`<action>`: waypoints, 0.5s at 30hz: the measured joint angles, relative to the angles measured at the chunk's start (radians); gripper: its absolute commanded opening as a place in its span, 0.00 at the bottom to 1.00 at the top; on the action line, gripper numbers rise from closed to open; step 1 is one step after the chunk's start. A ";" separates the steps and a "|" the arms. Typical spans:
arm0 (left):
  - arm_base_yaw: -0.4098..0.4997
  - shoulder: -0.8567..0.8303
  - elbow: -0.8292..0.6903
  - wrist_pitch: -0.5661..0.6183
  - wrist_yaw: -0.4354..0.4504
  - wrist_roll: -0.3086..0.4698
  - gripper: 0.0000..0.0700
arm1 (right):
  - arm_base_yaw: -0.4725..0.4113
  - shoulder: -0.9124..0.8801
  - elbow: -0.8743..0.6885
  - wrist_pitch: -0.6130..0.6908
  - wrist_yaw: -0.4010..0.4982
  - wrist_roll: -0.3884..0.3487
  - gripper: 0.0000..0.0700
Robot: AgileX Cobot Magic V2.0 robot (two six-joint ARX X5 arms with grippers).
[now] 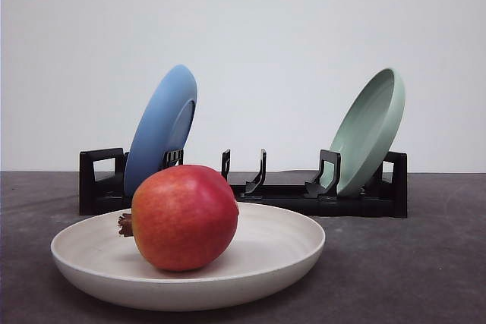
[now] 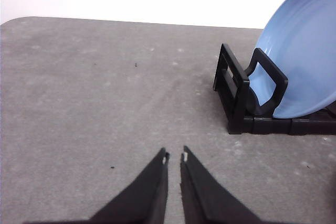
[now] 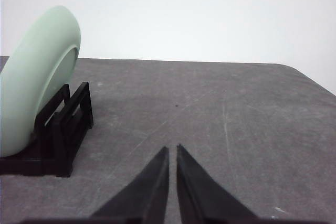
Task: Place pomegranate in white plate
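A red pomegranate (image 1: 184, 216) with an orange blush lies in the white plate (image 1: 287, 252) at the front of the table, its brown crown pointing left. The plate sits flat on the grey tabletop. My left gripper (image 2: 174, 157) hovers over bare table with its black fingers shut and nothing between them, the end of the rack to its right. My right gripper (image 3: 172, 150) is likewise shut and empty above bare table, with the rack's other end to its left.
A black dish rack (image 1: 250, 187) stands behind the white plate. A blue plate (image 1: 162, 128) leans in its left slot and a pale green plate (image 1: 370, 130) in its right slot. Grey tabletop stretches either side of the rack.
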 measured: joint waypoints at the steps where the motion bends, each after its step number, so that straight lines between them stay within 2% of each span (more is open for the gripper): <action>1: 0.000 0.000 0.000 0.000 0.000 0.000 0.04 | 0.000 0.000 0.000 0.000 0.000 0.000 0.03; 15: 0.000 0.000 0.000 0.000 0.000 0.000 0.04 | 0.000 0.000 0.000 0.000 0.000 0.000 0.03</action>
